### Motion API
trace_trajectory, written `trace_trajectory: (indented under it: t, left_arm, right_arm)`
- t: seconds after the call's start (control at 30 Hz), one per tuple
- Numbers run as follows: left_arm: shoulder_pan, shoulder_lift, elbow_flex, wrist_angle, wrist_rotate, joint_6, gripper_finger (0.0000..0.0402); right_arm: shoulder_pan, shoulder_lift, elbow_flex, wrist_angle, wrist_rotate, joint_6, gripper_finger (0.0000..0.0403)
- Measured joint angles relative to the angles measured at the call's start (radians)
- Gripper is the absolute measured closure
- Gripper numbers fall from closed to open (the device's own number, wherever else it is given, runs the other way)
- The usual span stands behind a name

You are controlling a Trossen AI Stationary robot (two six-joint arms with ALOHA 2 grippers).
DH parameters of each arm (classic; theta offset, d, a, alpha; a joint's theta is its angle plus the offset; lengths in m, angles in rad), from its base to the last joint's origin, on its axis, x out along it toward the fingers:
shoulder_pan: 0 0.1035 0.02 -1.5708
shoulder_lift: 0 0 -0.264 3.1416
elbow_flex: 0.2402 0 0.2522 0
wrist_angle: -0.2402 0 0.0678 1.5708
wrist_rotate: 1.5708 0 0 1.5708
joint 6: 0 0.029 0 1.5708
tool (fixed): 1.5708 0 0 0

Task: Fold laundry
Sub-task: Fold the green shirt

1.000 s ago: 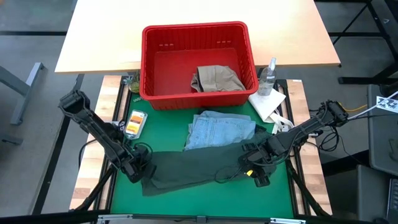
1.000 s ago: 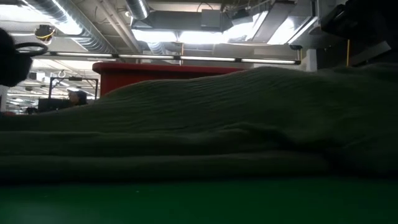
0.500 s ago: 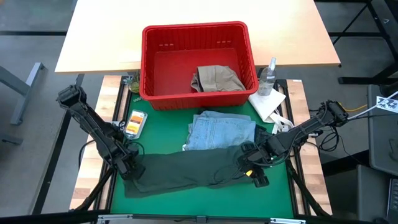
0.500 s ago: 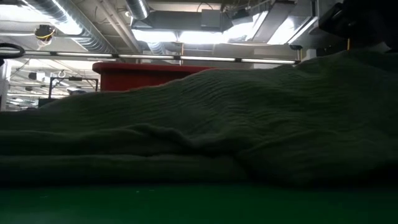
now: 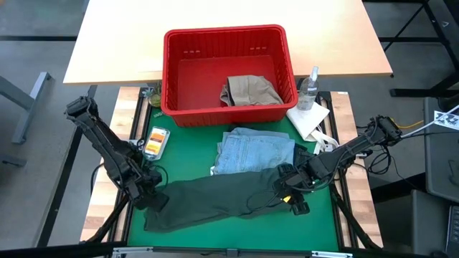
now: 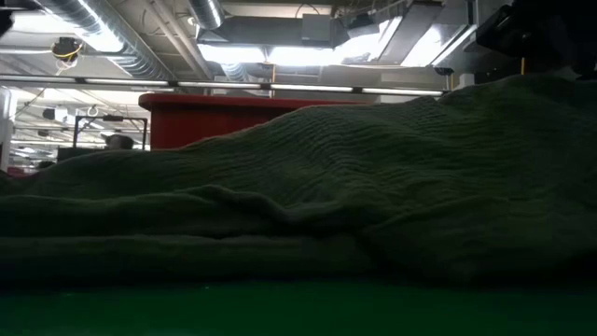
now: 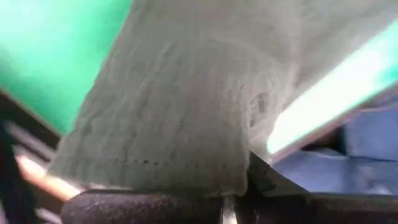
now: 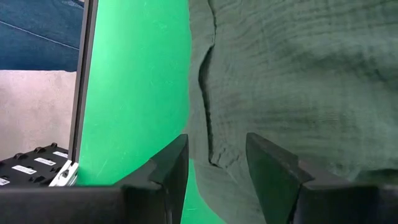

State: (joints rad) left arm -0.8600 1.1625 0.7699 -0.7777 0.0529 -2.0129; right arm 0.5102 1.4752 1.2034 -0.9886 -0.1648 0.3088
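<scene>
Laundry spread over the green mat: dark olive green piece stretched along the mat's near edge, from left corner area to right side. Left gripper clamped shut on that piece's left end, near the mat's left edge; knit fabric bunched right against the fingers in the left wrist view. Right gripper down at the same piece's right end, fingers spread apart over the cloth, not pinching anything as far as visible. Light blue denim folded at mat centre, just behind the olive piece. Beige khaki piece sitting in the red basket at the far edge. Spray bottle and white cloth by the far right corner.
</scene>
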Motion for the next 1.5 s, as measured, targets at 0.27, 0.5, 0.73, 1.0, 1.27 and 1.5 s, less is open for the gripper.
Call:
trace_trajectory:
  t: [0.27,0.5,0.73,1.0,1.27,1.5]
  left_arm:
    - [0.014,-0.004,0.103,0.052,-0.211,0.008,0.0399]
    - [0.065,-0.003,0.110,0.246,-0.345,0.093,0.0399]
    - [0.168,0.043,0.110,0.525,-0.451,0.326,0.0399]
    - [0.295,0.187,0.110,0.956,-0.431,0.651,0.0399]
    - [0.390,0.346,0.110,1.213,-0.321,0.728,0.0399]
    - [0.436,0.485,0.203,1.268,-0.226,0.782,0.0399]
  right_arm:
    - [0.000,0.000,0.001,-0.014,-0.025,-0.068,0.0242]
    - [0.000,0.001,0.093,-0.076,-0.014,-0.092,0.0242]
    - [0.000,0.001,0.220,-0.197,0.113,-0.158,0.0242]
    - [0.000,0.000,0.312,-0.348,0.256,-0.163,0.0242]
    - [0.000,-0.001,0.323,-0.412,0.288,-0.163,0.0242]
    - [0.000,-0.001,0.323,-0.432,0.288,-0.163,0.0242]
